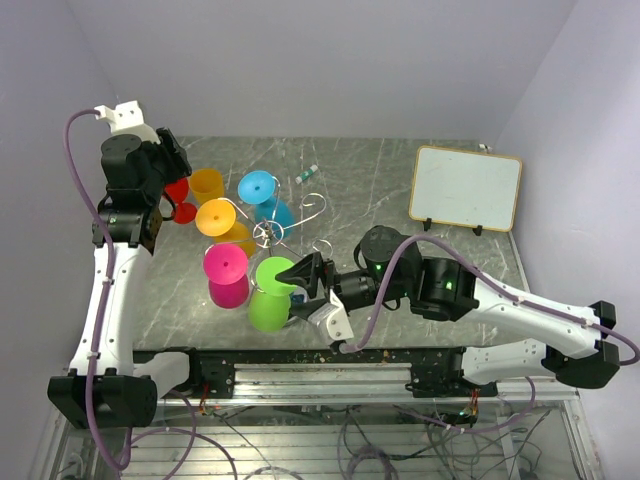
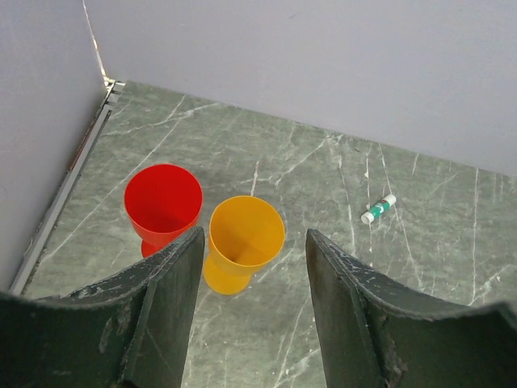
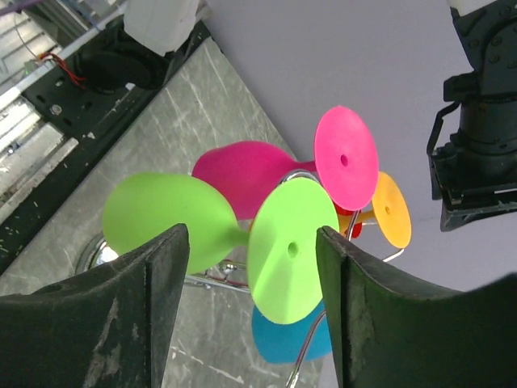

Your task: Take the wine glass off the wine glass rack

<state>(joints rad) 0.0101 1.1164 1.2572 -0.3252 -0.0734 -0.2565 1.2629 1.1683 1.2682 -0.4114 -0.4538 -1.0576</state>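
Note:
The chrome wine glass rack stands mid-table with plastic wine glasses hanging upside down on its hooks: green, pink, orange and blue. My right gripper is open, its jaws either side of the green glass's foot and stem, not closed on it. The pink glass hangs just behind. My left gripper is open and empty above a red glass and an orange glass standing upright on the table at the far left.
A white marker lies on the table behind the rack, also in the top view. A small whiteboard stands at the back right. The wall is close on the left.

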